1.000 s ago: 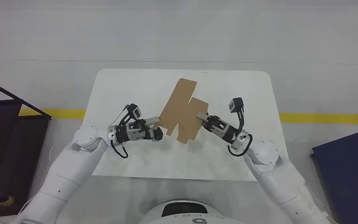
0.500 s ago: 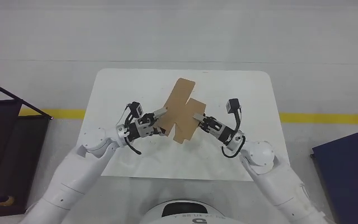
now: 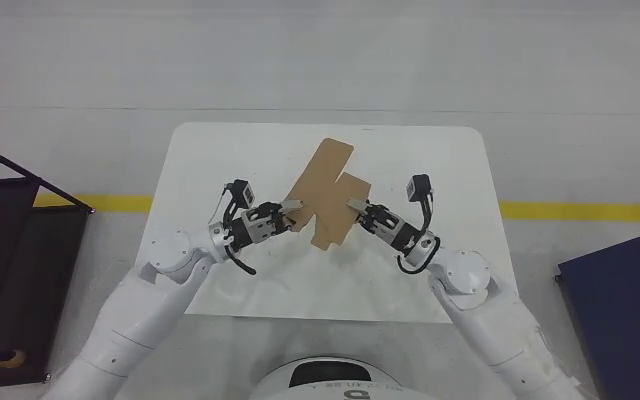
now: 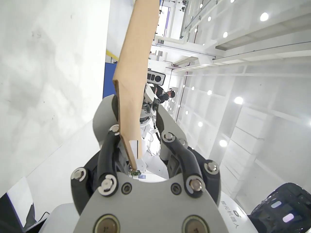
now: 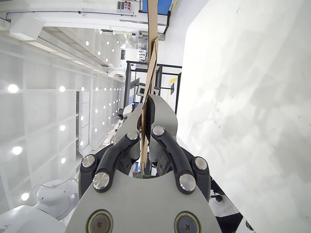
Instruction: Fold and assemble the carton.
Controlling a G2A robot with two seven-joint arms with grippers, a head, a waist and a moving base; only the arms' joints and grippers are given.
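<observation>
A grey floor (image 3: 300,60) crossed by a yellow stripe (image 3: 570,210) surrounds a white, round-cornered worktop (image 3: 430,160). Over the middle of the worktop, slightly nearer its far edge than the edge by the robot, hangs the flat brown cardboard carton (image 3: 325,195). It is an unfolded blank with a stepped outline, one long flap pointing toward the far edge.

The two arms meet it from opposite sides. The right pincer (image 3: 356,207) is at the side of the blank that faces the worktop's right edge. In the right wrist view this pincer (image 5: 147,105) is pressed together on the cardboard (image 5: 151,37), which runs edge-on out from between the fingers, apart from the white worktop (image 5: 243,73) beside it.

The left pincer (image 3: 288,210) sits at the side of the blank nearest the worktop's left edge. In the left wrist view its fingers (image 4: 167,124) are spread wide, and the corner of the carton (image 4: 136,61) passes between them, lying close against one finger and well apart from the other. Here too the board is held off the worktop (image 4: 48,49).
</observation>
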